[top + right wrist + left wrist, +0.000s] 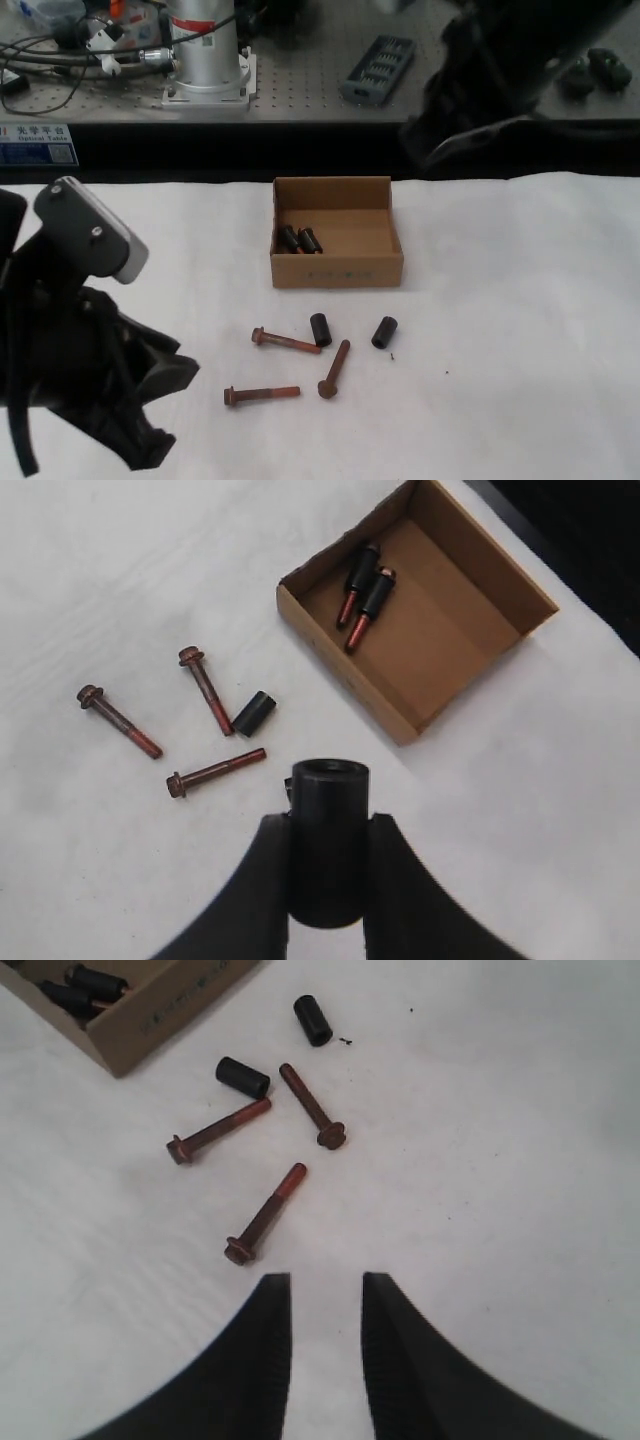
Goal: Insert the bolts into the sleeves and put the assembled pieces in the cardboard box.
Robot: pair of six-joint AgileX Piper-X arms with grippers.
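the three loose bolts [265,1210] are rusty red-brown, brighter orange-red along the shanks. the sleeves [244,1077] beside them are plain black, and so is the sleeve [329,870] held in the right gripper [328,820], whose fingers are black too, like the left gripper [325,1290]. the cardboard box [337,270] is tan brown; the cloth [520,300] underneath is plain white.

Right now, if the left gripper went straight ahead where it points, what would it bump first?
Probably the nearest bolt on the white cloth, just ahead of the left gripper; depth is hard to judge.
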